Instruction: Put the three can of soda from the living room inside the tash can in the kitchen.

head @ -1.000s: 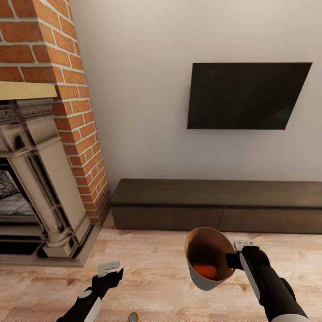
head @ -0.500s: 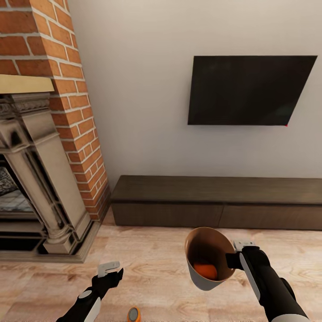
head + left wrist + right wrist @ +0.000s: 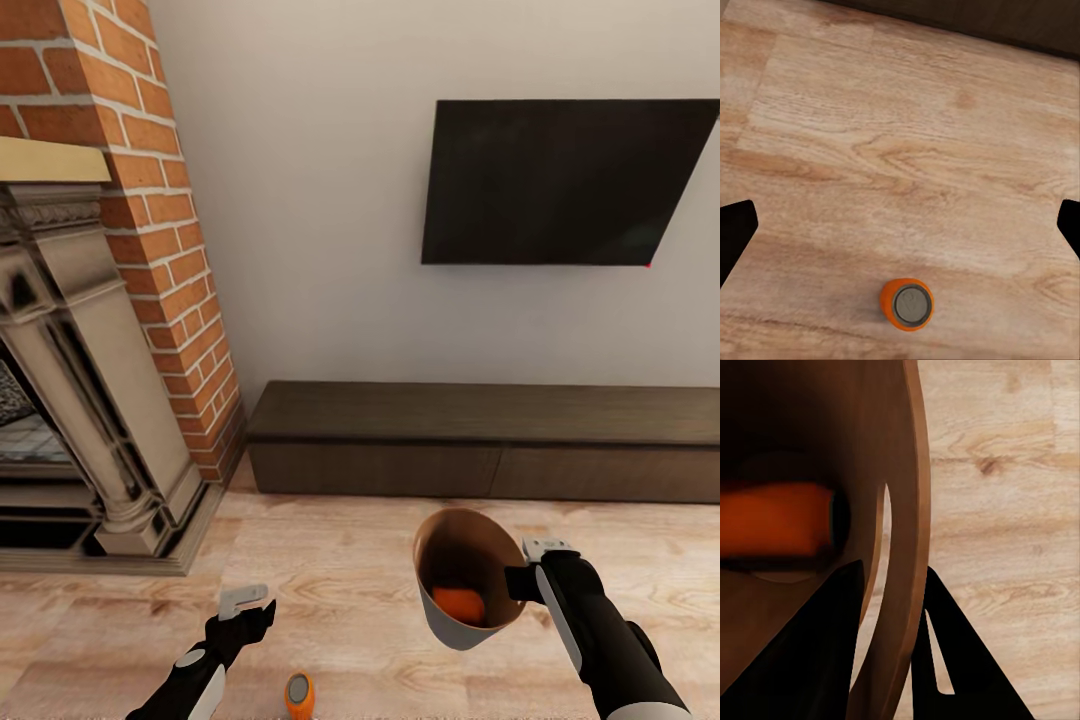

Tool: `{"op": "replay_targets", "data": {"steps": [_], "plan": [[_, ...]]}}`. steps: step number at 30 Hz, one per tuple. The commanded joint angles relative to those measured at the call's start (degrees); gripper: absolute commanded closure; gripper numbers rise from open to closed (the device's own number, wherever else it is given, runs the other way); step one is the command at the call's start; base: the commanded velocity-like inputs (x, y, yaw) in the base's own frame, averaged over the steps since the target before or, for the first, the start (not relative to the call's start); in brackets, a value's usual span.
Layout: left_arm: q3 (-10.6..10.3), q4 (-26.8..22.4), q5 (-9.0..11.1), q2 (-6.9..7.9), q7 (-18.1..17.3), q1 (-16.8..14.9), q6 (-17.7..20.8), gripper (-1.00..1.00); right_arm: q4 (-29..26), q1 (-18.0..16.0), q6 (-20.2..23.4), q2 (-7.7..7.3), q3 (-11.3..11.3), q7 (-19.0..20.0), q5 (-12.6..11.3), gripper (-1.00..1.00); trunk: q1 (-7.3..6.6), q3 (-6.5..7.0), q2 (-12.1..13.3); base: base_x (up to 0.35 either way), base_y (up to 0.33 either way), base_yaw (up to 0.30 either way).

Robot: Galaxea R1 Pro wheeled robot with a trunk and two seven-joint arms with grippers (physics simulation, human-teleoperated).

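Bin (image 3: 462,592): pale outside, brown inside, carried tilted by the right pincer (image 3: 520,580), which pinches its rim, one finger inside the wall and one outside, as the right wrist view shows. One orange can (image 3: 459,605) lies in its bottom.

Second orange can (image 3: 299,694): upright on the wood floor (image 3: 340,580), near the left pincer (image 3: 245,603) and just in front of it in the head view. The left wrist view looks down on its pale top, fingers spread wide and empty.

Change: the view has moved over the last second, so the television (image 3: 560,182) and brick fireplace (image 3: 110,300) sit differently and the floor can has come fully into frame.

Judgement: one can binned, this one next; the third can is unaccounted for.
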Motion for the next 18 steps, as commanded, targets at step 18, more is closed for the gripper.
{"op": "replay_targets", "data": {"steps": [18], "plan": [[-0.01,0.00,0.00,0.00,0.00,0.01,-0.03,-1.00,-0.03,-0.02,-0.03,0.00,0.00,0.11,-0.68,1.00,0.22,-0.77,-0.42,0.000,-0.116,0.000]]}}
